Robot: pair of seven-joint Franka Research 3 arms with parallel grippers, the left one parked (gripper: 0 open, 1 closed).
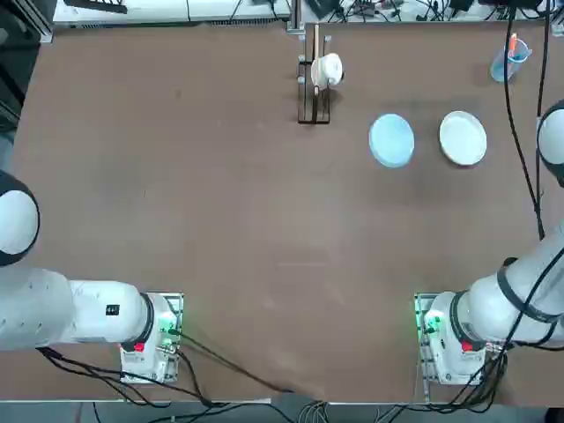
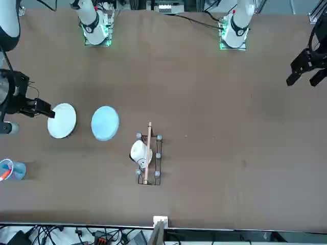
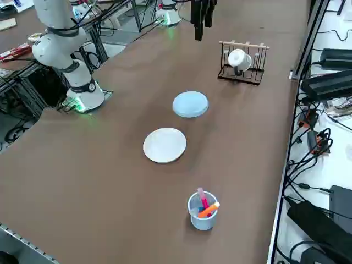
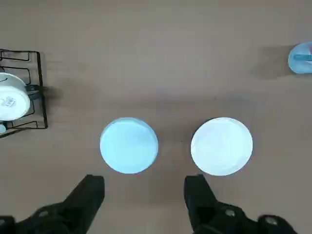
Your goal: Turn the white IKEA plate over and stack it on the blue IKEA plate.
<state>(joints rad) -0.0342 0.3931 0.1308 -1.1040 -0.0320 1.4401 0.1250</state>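
The white IKEA plate (image 1: 463, 138) (image 3: 164, 144) lies flat on the brown table. The blue IKEA plate (image 1: 391, 139) (image 3: 190, 104) lies flat beside it, towards the table's middle, with a small gap between them. My right gripper (image 4: 144, 183) hangs high above the table on the robot's side of the two plates, and both show beyond its fingers: the white plate (image 4: 222, 145) and the blue plate (image 4: 129, 145). The fingers stand open with nothing between them. In the front view the gripper (image 2: 45, 109) shows at the left edge, beside the white plate (image 2: 62, 120).
A wire rack (image 1: 313, 106) holding a white cup (image 1: 328, 70) stands at the far middle of the table. A translucent blue cup (image 1: 509, 60) with markers sits at the far right corner. A black cable (image 1: 520, 150) runs along the right edge.
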